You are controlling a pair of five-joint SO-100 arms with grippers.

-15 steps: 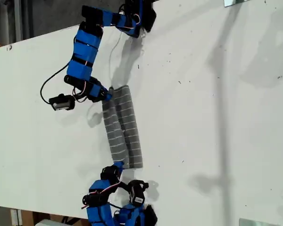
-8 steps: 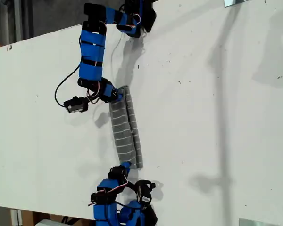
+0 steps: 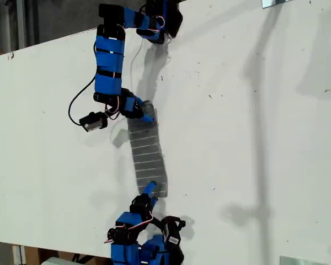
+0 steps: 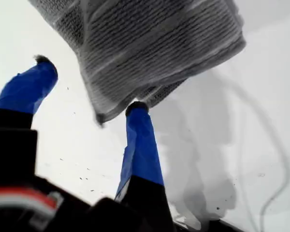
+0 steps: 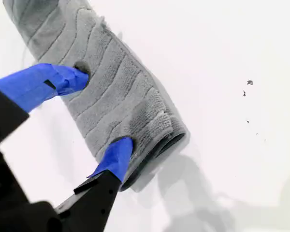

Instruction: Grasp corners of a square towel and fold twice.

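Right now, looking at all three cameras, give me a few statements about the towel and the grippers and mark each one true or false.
1. The towel is folded into a long narrow strip. True.
2. My second gripper has its jaws shut on empty air. False: the jaws are spread, with both fingertips resting on the towel.
3. The towel lies on a white table. True.
4. A second cloth lies beside the towel. False: the grey striped towel is the only cloth in view.
5. My first gripper is clamped shut. False: its jaws are wide apart, with the towel's edge at one fingertip.
6. In the exterior view, an arm reaches to each end of the strip. True.
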